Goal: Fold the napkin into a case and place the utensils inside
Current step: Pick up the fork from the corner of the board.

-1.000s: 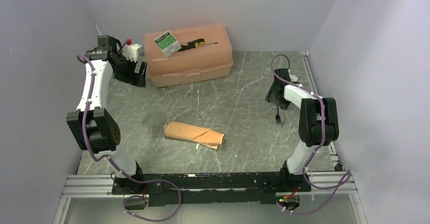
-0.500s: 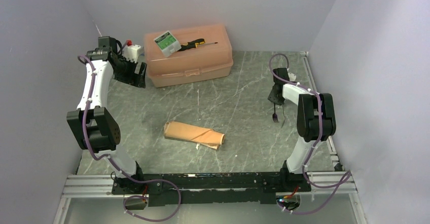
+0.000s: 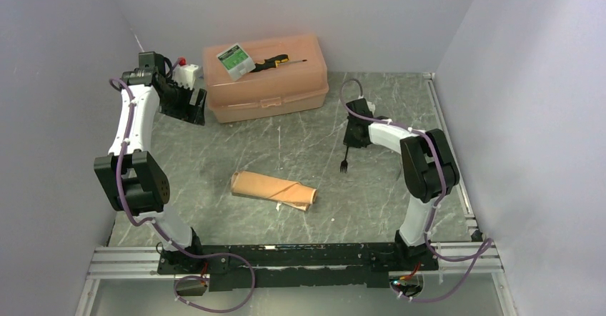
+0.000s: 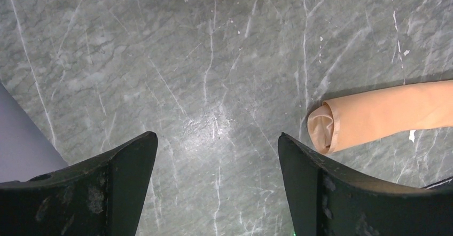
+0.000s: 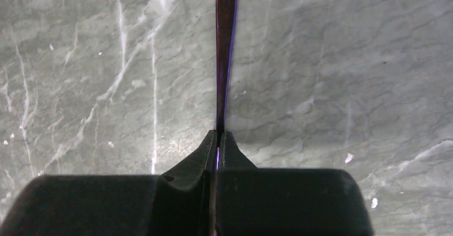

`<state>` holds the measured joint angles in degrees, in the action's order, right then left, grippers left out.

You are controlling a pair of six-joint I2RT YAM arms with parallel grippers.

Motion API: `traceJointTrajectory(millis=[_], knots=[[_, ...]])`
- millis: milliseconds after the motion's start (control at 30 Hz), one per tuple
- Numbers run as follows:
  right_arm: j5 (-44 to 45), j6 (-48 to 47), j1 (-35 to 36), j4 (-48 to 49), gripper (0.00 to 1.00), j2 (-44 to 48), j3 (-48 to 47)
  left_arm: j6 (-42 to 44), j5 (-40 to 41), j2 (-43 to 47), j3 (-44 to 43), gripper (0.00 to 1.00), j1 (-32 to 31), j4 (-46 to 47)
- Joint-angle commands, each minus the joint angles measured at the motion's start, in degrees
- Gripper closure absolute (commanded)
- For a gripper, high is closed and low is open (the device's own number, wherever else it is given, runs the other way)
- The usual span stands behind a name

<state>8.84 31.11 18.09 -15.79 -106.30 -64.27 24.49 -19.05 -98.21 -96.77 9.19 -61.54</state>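
Observation:
The napkin [image 3: 273, 189] lies mid-table as a rolled peach-orange case, its open end showing in the left wrist view [image 4: 384, 113]. My right gripper [image 3: 351, 143] hangs right of centre, behind and to the right of the case, shut on a dark purple fork [image 3: 344, 163]. The fork's tines point toward the near edge. In the right wrist view its slim handle [image 5: 225, 44] sticks out past the pinched gripper [image 5: 219, 137] and casts a shadow on the table. My left gripper [image 3: 187, 105] is open at the far left, by the box's left end, with nothing in the gripper [image 4: 216, 140].
A rigid peach plastic box [image 3: 286, 87] stands at the back, with a screwdriver [image 3: 277, 62] and a green-white packet [image 3: 236, 60] on its lid. A small white part with a red button [image 3: 186, 69] sits on my left arm, left of the box. Grey walls enclose the marble table.
My right gripper has shut on the fork and carried it leftward from near the right wall toward the middle. The left arm and the napkin have stayed put.

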Motion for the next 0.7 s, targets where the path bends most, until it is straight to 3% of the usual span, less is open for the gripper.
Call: traceJointTrajectory(millis=[0,200,367,533,667], knots=[[-0.6,-2.3,1.8,-3.6,1.0,0.6,-2.3,-0.7,-0.7,1.4,-2.0,0.12,0.1,-1.2],[-1.3,-6.6,5.8,-6.0,1.0,4.1,-5.9,-0.8,-3.5,0.8,-3.1,0.13,-0.5,-2.3],[-4.0,-10.0,9.4,-8.3,1.0,5.9,-9.2,2.5,-5.4,2.0,-1.2,0.06,-4.9,-1.8],[-10.8,-11.8,12.1,-11.0,1.0,6.7,-13.9,10.0,-17.4,7.7,6.7,0.06,-6.7,6.2],[-16.6,-13.0,14.9,-14.8,1.0,6.2,-20.1,22.0,-27.4,14.0,12.8,0.06,-7.9,9.9]])
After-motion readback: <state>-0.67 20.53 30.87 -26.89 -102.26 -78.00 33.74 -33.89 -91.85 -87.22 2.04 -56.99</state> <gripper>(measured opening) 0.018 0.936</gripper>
